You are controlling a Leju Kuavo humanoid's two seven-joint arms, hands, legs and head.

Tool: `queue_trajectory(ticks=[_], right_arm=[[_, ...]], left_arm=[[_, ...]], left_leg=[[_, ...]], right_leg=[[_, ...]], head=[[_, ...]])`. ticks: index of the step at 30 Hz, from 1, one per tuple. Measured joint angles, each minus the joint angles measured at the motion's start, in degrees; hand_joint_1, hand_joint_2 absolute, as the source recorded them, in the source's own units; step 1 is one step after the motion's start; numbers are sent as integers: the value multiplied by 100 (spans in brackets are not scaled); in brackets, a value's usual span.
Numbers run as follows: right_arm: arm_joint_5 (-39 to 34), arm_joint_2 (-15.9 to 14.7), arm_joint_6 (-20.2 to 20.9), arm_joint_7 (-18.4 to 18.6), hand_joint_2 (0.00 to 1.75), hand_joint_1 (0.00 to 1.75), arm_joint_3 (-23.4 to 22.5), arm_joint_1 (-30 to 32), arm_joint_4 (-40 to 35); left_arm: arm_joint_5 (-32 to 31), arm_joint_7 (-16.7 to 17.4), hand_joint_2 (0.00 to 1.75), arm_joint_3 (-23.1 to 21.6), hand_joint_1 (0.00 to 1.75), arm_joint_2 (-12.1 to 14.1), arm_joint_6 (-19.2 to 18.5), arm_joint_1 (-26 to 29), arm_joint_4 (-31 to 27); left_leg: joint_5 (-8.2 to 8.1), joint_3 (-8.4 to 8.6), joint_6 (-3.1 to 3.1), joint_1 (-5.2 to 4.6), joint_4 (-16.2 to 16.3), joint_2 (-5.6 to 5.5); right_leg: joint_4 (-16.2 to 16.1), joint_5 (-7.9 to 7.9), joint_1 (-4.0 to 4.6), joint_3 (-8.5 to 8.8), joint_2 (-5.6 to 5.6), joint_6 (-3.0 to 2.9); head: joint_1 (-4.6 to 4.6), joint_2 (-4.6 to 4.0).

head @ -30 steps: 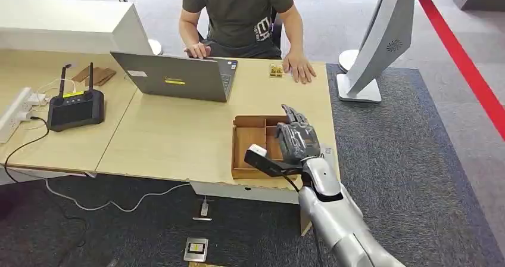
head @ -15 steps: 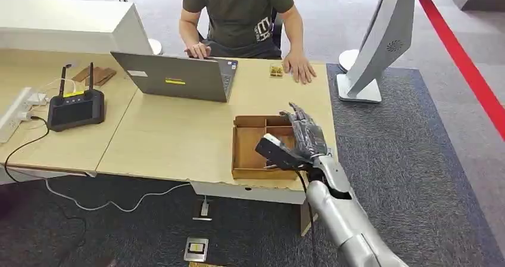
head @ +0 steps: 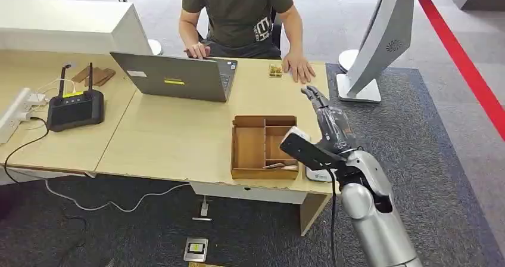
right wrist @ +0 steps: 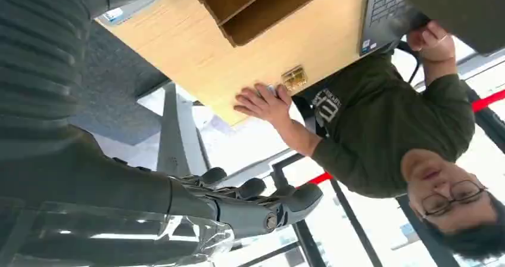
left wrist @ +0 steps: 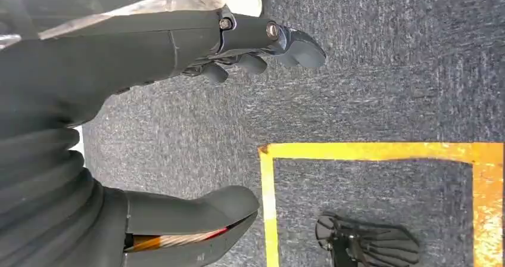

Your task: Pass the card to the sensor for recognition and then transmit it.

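My right hand (head: 328,124) hangs above the table's right end, just right of the wooden compartment box (head: 249,146). Its fingers are stretched toward the person and hold nothing; the right wrist view shows the same hand (right wrist: 238,204) bare. A small white card reader (head: 319,175) lies flat on the table beside the box, partly hidden under my wrist, and appears again at the table edge. A thin light item (head: 280,166) lies in the box's near right compartment. My left hand (left wrist: 178,46) hangs over the carpet, fingers apart and holding nothing.
A person sits at the far side with one hand (head: 301,70) flat on the table next to a small gold object (head: 276,70). A laptop (head: 178,76) and a black controller with antennas (head: 74,109) stand to the left. A white stand (head: 369,46) rises on the right.
My right hand has moved from over the wooden box to its right and farther from me, uncovering the box. The person and the table items have stayed put.
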Motion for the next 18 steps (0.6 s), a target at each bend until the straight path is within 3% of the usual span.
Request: queue_trajectory(ticks=[7, 18], right_arm=[[711, -17, 494, 17, 175, 0, 177, 416, -955], [1559, -11, 535, -262, 175, 0, 684, 628, -1225]], left_arm=[[15, -7, 175, 2, 0, -7, 0, -6, 0], [-22, -87, 175, 2, 0, -31, -22, -25, 0]], left_leg=[[-2, -2, -3, 0, -1, 0], [-2, -2, -3, 0, -1, -1]], right_leg=[[0, -1, 0, 2, 0, 0], [0, -1, 0, 5, 0, 0]], head=[[0, 0], [2, 0]])
